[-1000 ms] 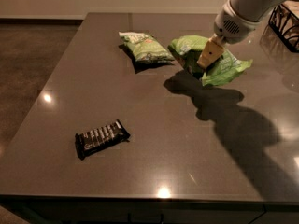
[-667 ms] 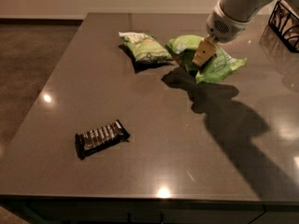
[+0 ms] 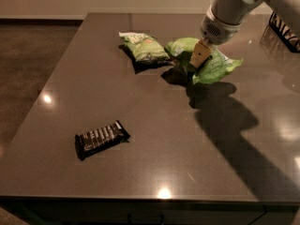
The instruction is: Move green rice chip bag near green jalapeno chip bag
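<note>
While the glossy dark desk (image 3: 140, 172) fills nearly the whole view, everything on it sits in the far half apart from one item. The robot's pale arm (image 3: 229, 8) reaches in over the far right corner and slants down toward the middle of the far edge, throwing a broad shadow toward the near right corner.

Next in size is the green rice chip bag (image 3: 218, 67), crinkled and lime-coloured. It lies a little right of centre, close to the far edge, with its crumpled left end bunched up and a dark shadow under it.

Just beside that end, toward the left edge, is the smaller green jalapeno chip bag (image 3: 145, 48), plump, with its white end pointing to the far left corner. Whether the two bags touch cannot be told.

A snack bar (image 3: 101, 138) in a dark wrapper lies alone toward the near left corner, well apart from the bags. A wire basket (image 3: 283, 27) shows partly at the far right edge.

Smallest is the claw (image 3: 199, 57), opening over the middle of the green rice chip bag.
</note>
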You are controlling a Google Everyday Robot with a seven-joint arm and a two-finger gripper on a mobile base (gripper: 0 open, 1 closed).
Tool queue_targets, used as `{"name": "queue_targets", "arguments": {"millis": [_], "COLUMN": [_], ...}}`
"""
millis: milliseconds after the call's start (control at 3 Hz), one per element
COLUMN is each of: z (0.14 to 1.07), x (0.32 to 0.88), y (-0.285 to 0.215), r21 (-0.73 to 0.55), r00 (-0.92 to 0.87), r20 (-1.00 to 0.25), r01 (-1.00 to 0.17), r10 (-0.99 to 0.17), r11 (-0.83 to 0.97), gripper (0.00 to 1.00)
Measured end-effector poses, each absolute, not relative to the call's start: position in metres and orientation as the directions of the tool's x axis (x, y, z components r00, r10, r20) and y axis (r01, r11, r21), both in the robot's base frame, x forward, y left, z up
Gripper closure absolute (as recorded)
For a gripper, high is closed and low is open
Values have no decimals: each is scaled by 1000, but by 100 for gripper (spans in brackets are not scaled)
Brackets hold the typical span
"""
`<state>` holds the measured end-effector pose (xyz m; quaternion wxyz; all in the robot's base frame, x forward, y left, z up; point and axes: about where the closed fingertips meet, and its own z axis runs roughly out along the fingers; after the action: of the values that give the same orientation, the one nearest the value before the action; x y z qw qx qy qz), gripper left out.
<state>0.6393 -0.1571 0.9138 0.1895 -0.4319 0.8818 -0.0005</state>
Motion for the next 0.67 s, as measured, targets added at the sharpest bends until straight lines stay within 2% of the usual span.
{"name": "queue_targets", "arguments": {"millis": [333, 667], "z": [912, 911], "x": [640, 640], "y": [-156, -155], "r21": [-163, -162], "r00": [-554, -554], "r20": [-333, -331], "r01": [-763, -764], "r10": [-763, -764], "r11": [626, 625], "gripper": [13, 0]}}
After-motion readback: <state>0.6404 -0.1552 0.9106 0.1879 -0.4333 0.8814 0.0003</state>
